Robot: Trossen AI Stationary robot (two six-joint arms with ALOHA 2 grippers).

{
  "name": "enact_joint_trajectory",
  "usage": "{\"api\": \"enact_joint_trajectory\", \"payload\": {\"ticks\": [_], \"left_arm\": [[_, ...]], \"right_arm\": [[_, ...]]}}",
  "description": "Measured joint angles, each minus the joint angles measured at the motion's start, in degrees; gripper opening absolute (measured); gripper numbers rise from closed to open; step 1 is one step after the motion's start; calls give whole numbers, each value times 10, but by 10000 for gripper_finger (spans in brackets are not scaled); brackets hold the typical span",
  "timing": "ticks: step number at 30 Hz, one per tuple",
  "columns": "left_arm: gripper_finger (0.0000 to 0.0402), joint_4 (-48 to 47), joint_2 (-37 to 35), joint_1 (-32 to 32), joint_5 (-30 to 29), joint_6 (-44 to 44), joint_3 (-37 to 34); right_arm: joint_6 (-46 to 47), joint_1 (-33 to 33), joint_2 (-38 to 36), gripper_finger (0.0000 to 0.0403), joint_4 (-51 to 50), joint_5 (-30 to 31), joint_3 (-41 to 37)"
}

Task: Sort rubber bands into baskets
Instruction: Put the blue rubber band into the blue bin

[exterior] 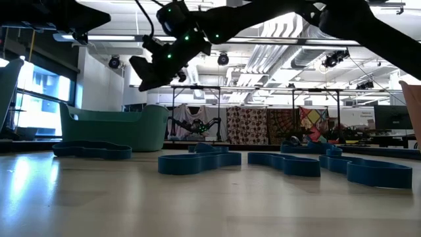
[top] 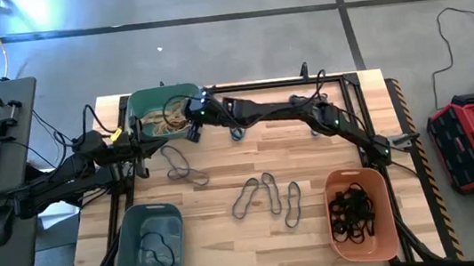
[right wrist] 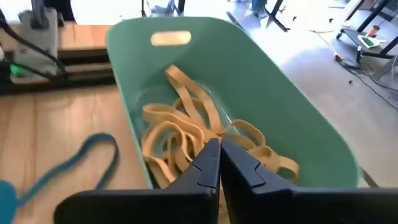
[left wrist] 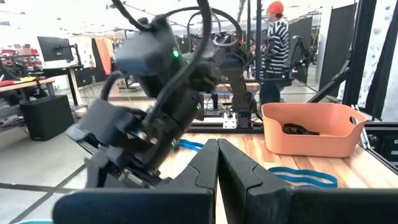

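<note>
The teal-green basket (top: 146,106) stands at the table's far left and holds several tan rubber bands (right wrist: 186,127). My right gripper (right wrist: 219,150) is shut and empty; it hangs above the basket's near right part (top: 193,124), clear of the rim in the low view (exterior: 158,66). My left gripper (left wrist: 217,152) is shut and empty at the table's left edge (top: 136,149). Several blue bands (top: 266,194) lie flat mid-table, and another (top: 185,167) lies nearer the teal basket. The grey-blue basket (top: 131,261) holds a dark band. The orange basket (top: 382,224) holds black bands.
The grey-blue basket stands at the near left and the orange basket at the near right. A black frame (top: 338,81) runs along the table's far edge. A person in a striped top (left wrist: 277,43) stands in the room beyond the table.
</note>
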Motion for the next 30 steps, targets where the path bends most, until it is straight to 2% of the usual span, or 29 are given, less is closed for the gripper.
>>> {"api": "enact_joint_trajectory", "payload": {"ticks": [4,20,25,30], "left_arm": [[0,0,0,0,1,0,0],[0,-1,0,0,-4,2,0],[0,-5,0,0,-2,9,0],[0,-7,0,0,-2,10,0]], "right_arm": [[15,8,-38,0,55,0,-83],[81,70,-291,0,268,58,-490],[108,91,-339,0,268,85,-557],[127,113,-360,0,259,91,-586]]}}
